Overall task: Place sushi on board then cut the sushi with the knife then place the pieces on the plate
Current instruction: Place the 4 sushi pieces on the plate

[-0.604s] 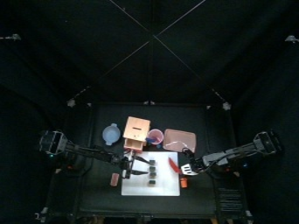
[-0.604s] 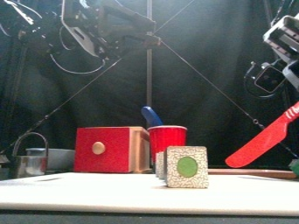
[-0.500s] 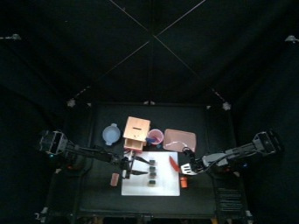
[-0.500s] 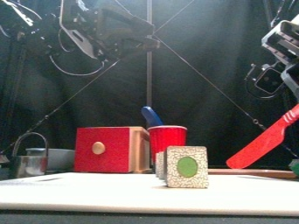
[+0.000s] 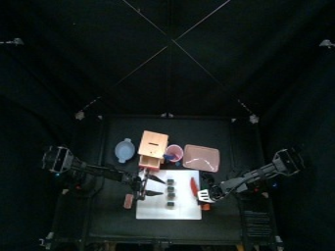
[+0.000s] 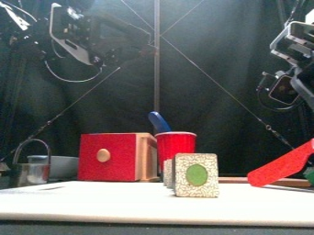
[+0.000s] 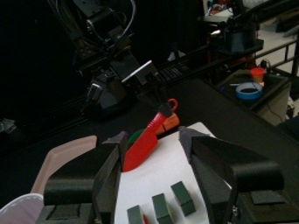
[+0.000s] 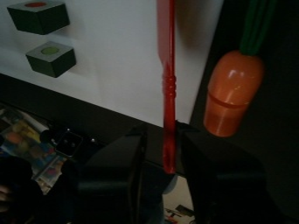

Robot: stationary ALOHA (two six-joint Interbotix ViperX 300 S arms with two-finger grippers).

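Observation:
Dark green sushi pieces (image 5: 161, 193) stand in a row on the white board (image 5: 177, 209); the nearest one (image 6: 194, 174) shows its green centre. My left gripper (image 7: 162, 140) is open high up, to the left of the pieces (image 7: 158, 208), holding nothing. A red knife (image 7: 146, 144) slants down with its tip on the board's right side and its handle end higher (image 6: 285, 163). My right gripper (image 8: 170, 147) is open around the knife's handle (image 8: 170, 79), which runs edge-on between the jaws.
An orange toy carrot (image 8: 228, 83) lies off the board beside the knife. Behind the board stand a wooden box with a red front (image 6: 117, 156), a red cup (image 6: 175, 151) holding a blue knife (image 6: 159, 121), the pink tray (image 5: 201, 155), a blue-grey bowl (image 5: 124, 150) and a metal cutter (image 6: 35, 167).
The red knife has dropped from a raised slant to a lower, flatter one with its tip on the board. The right arm has moved slightly left; the left arm shifted a little.

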